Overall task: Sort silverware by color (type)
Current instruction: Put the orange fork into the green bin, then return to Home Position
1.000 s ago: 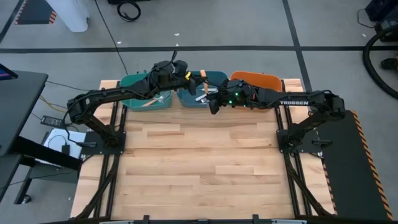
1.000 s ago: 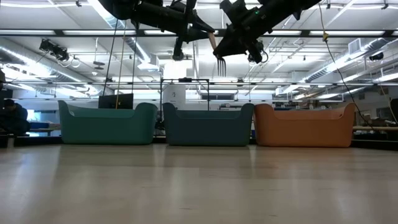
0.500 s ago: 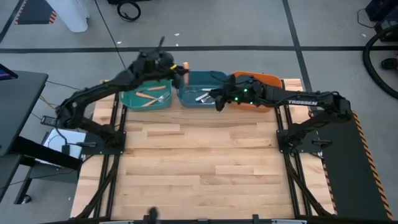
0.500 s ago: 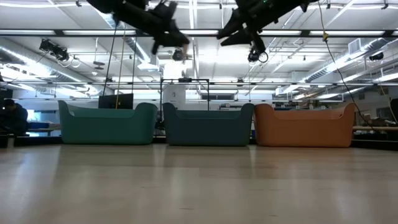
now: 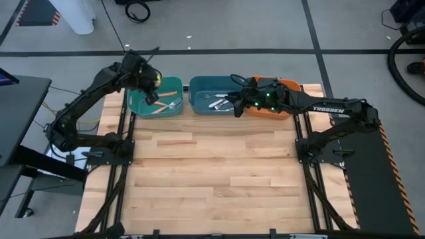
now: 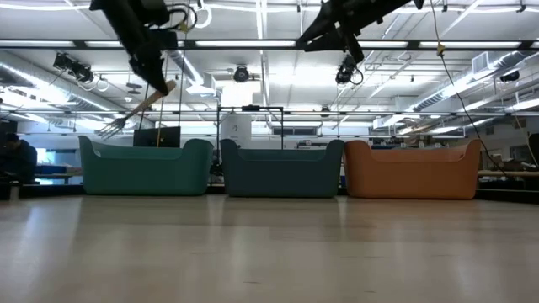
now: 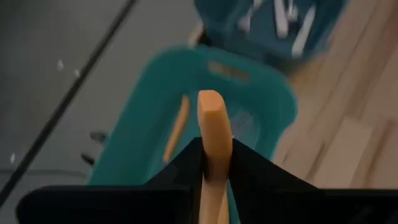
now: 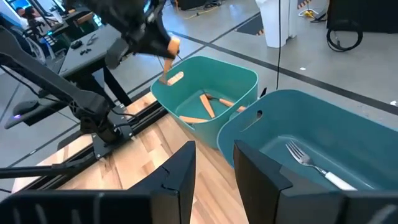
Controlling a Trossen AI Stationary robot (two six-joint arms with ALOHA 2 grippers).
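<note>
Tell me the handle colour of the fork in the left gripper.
Orange: the fork in the left gripper, clearest in the left wrist view.

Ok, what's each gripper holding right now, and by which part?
The left gripper holds an orange-handled fork by its handle, above the green bin. The right gripper holds nothing.

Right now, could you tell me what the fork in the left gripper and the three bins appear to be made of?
The fork in the left gripper has a matte orange handle, likely plastic or wood, and pale metallic-looking tines. The green bin, blue bin and orange bin look like moulded plastic: rounded walls, uniform colour.
</note>
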